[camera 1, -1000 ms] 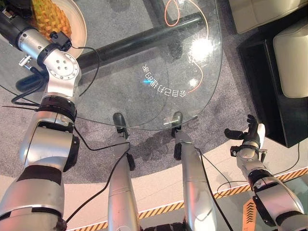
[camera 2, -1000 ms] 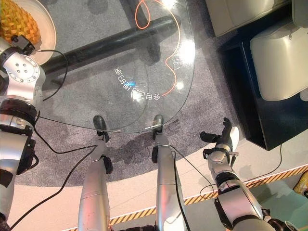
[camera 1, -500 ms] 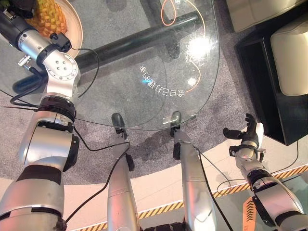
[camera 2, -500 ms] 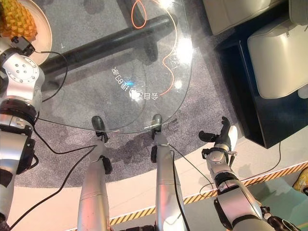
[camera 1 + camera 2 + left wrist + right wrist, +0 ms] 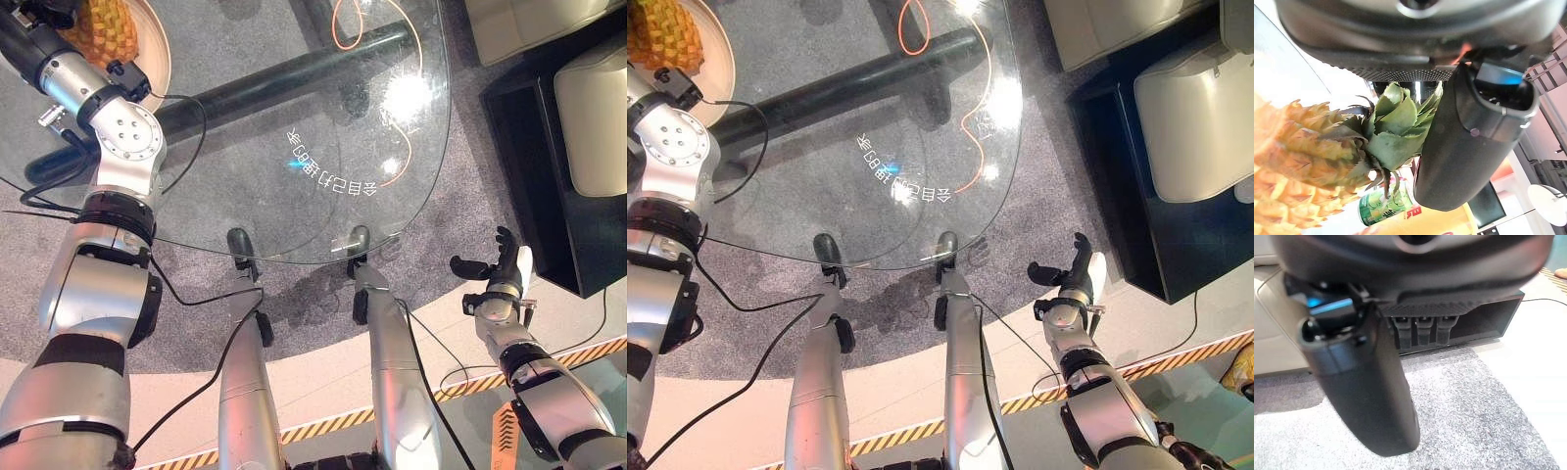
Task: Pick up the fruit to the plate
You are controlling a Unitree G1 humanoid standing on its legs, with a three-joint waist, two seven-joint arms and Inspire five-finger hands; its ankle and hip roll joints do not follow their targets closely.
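A yellow pineapple (image 5: 106, 22) lies on a cream plate (image 5: 159, 54) at the far left corner of the glass table. My left hand (image 5: 51, 10) reaches over the plate beside the fruit. In the left wrist view the pineapple's body (image 5: 1298, 152) lies close by, and its green crown (image 5: 1396, 122) sits between the straight thumb (image 5: 1464, 142) and the straight fingers (image 5: 1400, 89); the hand is open. My right hand (image 5: 495, 279) hangs open off the table's near right side, above the carpet, holding nothing.
The glass table's rim (image 5: 421, 196) curves through the middle, with a dark beam (image 5: 294, 73) under it and an orange cable (image 5: 416, 127). A black low cabinet (image 5: 549, 176) and pale cushions (image 5: 593, 117) stand at the right. A green can (image 5: 1381, 208) shows past the pineapple.
The whole picture has shifted a little. My left arm has stayed almost still over the plate. The right hand has drifted a little up and left, still open.
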